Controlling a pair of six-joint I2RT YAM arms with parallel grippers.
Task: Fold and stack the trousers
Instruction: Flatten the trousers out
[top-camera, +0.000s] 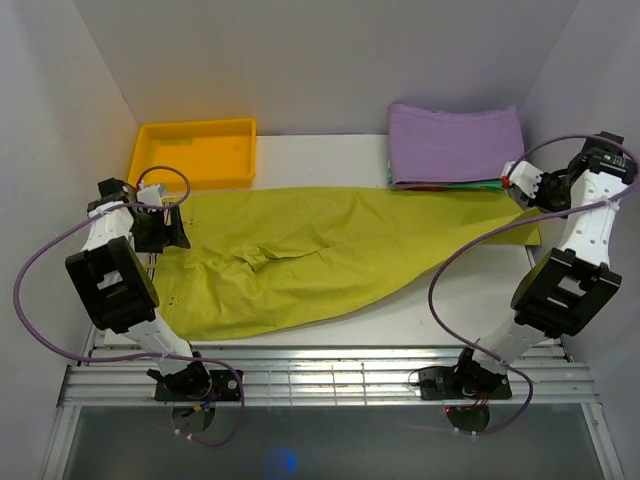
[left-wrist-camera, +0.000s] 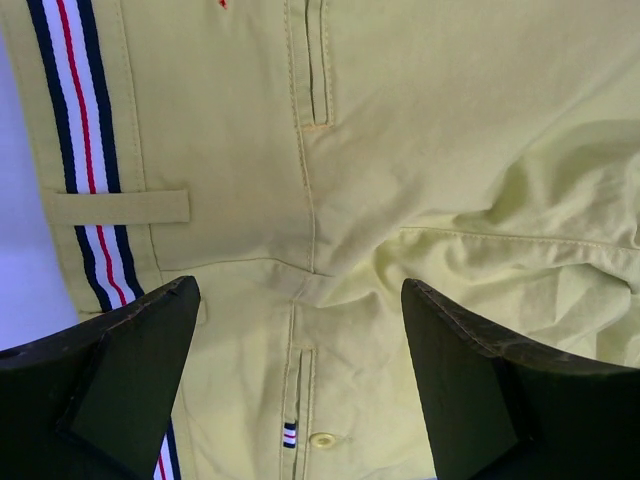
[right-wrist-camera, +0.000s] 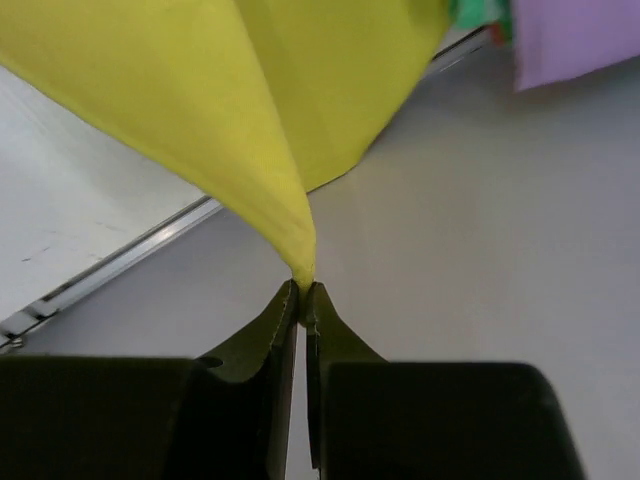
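Observation:
The yellow-green trousers (top-camera: 320, 255) lie spread across the table, waist at the left, legs running to the right. In the left wrist view the waistband with its striped trim (left-wrist-camera: 90, 150) and a back-pocket button (left-wrist-camera: 322, 440) fill the frame. My left gripper (left-wrist-camera: 300, 300) hovers open just over the waist (top-camera: 170, 232), nothing between its fingers. At the right, my right gripper (right-wrist-camera: 303, 288) is shut on a pinch of the trouser hem (right-wrist-camera: 290, 230), which rises in a taut peak off the table near the leg end (top-camera: 520, 225).
A yellow tray (top-camera: 195, 152) stands at the back left. A folded purple cloth (top-camera: 455, 142) tops a stack at the back right, just behind the right gripper. White walls close in on both sides. A metal rail (top-camera: 320, 375) runs along the near edge.

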